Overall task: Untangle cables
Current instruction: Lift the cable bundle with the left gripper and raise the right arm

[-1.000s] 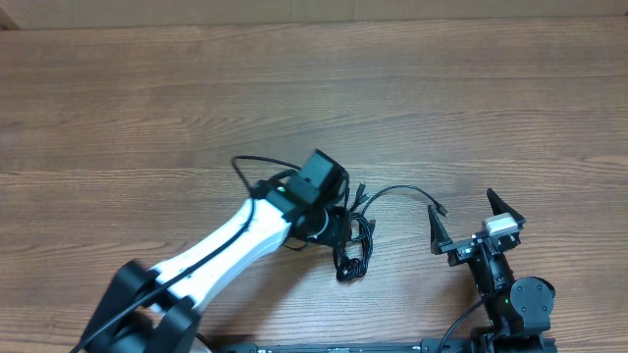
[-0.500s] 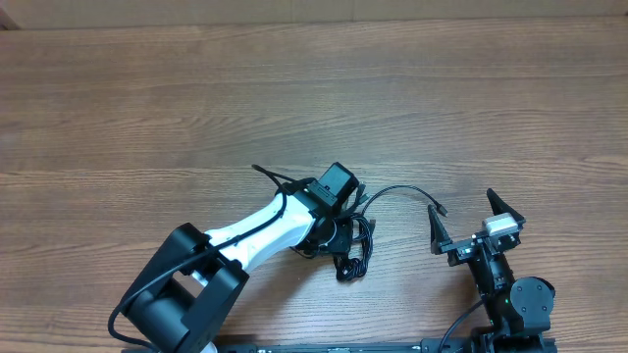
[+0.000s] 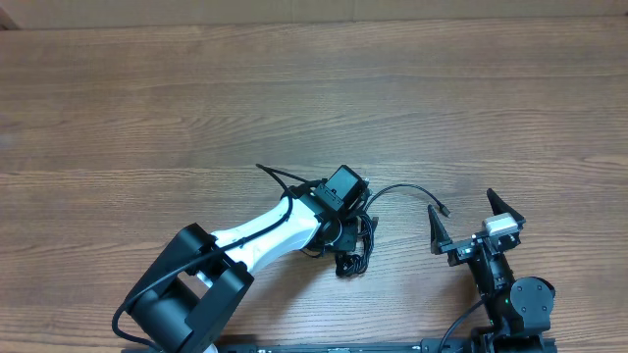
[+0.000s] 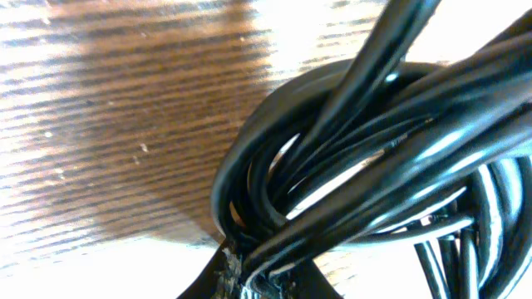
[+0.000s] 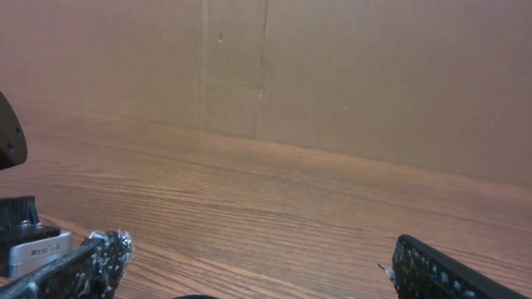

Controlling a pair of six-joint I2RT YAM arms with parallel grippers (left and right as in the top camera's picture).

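Left gripper (image 3: 341,227) is down on the cables (image 3: 357,247), mostly hidden under its own wrist camera block from overhead. In the left wrist view both frayed fingertips show at the bottom edge, close together, touching the looped black cords (image 4: 374,166), which fill the right half of the frame. The jaws are nearly shut. Can't tell if they are still closing.

The cables are a tight black knot on the wooden table (image 3: 294,88). One loose strand arcs out from the knot toward the right arm and ends in a small plug (image 3: 441,209).

Right gripper (image 3: 469,218) is beyond that plug, well apart from the knot, fingers spread wide, nothing between them. Its wrist view shows bare table between the fingertips (image 5: 104,249) and a cardboard wall (image 5: 332,75) behind.
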